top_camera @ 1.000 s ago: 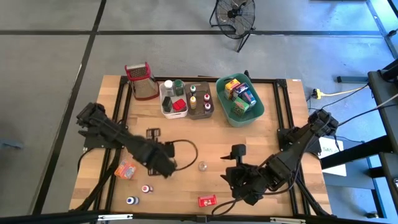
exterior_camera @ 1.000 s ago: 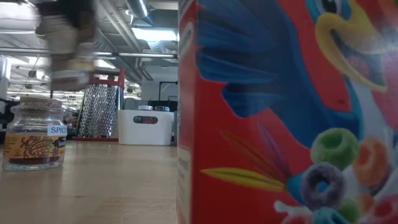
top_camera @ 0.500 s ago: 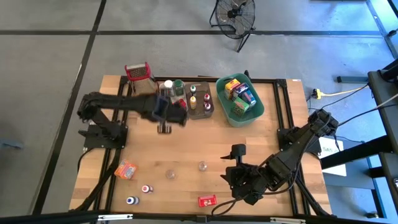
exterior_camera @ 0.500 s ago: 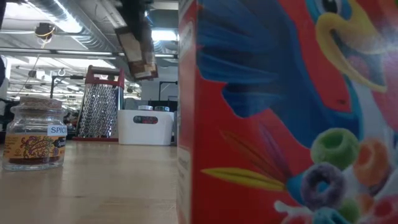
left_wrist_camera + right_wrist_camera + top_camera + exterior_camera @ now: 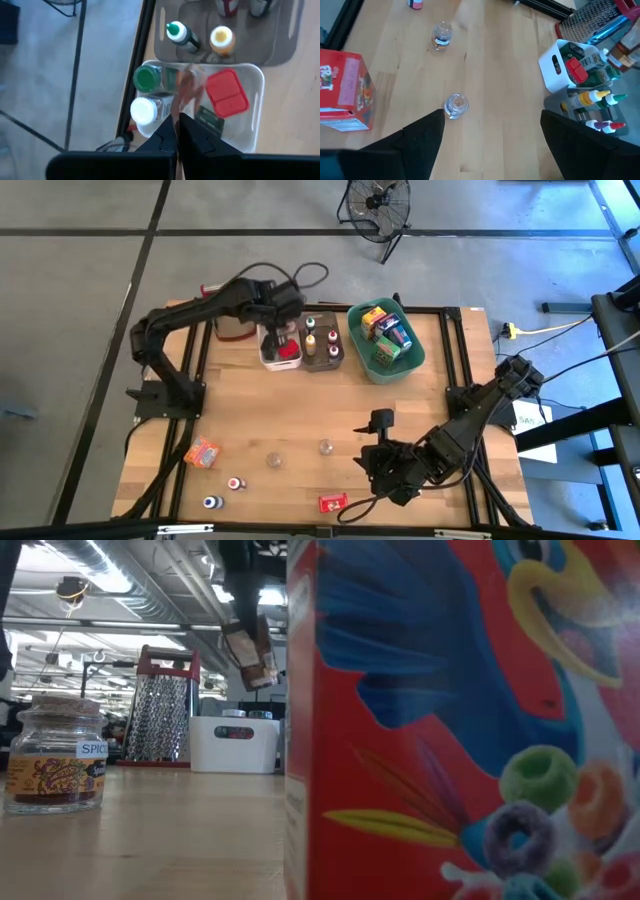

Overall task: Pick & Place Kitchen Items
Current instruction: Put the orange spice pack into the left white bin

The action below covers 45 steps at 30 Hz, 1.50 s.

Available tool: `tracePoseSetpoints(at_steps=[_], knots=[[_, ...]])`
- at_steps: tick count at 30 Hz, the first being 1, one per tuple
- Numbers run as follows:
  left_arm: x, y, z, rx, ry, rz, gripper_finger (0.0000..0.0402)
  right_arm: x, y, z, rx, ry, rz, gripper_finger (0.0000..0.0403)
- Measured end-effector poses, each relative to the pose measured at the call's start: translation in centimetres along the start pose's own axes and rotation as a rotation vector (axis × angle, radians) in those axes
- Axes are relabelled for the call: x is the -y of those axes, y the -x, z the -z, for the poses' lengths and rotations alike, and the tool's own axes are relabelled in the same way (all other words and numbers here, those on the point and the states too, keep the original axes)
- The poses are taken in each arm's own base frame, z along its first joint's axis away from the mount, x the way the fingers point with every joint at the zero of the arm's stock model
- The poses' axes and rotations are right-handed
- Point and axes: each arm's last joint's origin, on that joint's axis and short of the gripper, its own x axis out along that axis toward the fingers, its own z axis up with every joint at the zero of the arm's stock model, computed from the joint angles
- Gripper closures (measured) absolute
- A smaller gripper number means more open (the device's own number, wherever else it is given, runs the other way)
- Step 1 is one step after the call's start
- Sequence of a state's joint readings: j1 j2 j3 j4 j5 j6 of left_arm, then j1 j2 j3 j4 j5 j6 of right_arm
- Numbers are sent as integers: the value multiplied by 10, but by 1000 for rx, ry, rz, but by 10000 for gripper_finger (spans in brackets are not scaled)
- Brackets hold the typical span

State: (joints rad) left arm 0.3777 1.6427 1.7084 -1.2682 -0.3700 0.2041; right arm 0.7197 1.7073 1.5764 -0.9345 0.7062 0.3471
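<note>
Lettering "SPIC" shows on the near jar [image 5: 55,768]. Left tool [image 5: 272,320], clamped on a small packet [image 5: 250,653], hangs above the white bin [image 5: 268,358]; right tool [image 5: 372,463] stands apart.

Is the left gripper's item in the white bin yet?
Not yet. The left gripper, shut on a small packet, hangs above the white bin.

floor: grey concrete [image 5: 80,260], dark seams | fan [image 5: 377,205] | ceiling: ducts [image 5: 110,570], striplights

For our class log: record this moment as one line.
left gripper: shut on packet, over white bin | right gripper: open, waiting
</note>
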Motion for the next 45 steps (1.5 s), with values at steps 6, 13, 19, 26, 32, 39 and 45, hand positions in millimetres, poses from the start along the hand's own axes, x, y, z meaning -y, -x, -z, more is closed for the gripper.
tracePoseSetpoints(at_steps=[6,13,19,26,32,39,45], knots=[[-9,-25,-6,-46,-3,14,399,0,0,0,-1,23,0,70],[-6,-44,-12,-95,-37,27,399,0,0,1,-6,27,1,70],[-5,-63,-15,-139,-45,49,399,0,0,0,-3,24,-2,70],[-10,-77,-15,-174,-19,71,399,0,0,0,-1,18,-3,70],[-11,-88,-16,-198,-22,77,399,0,0,0,-2,20,-2,70],[-12,-103,-18,-216,-29,99,399,0,0,0,-4,25,-2,70],[-14,-120,-17,-255,-17,135,399,0,0,0,-4,25,-1,70]])
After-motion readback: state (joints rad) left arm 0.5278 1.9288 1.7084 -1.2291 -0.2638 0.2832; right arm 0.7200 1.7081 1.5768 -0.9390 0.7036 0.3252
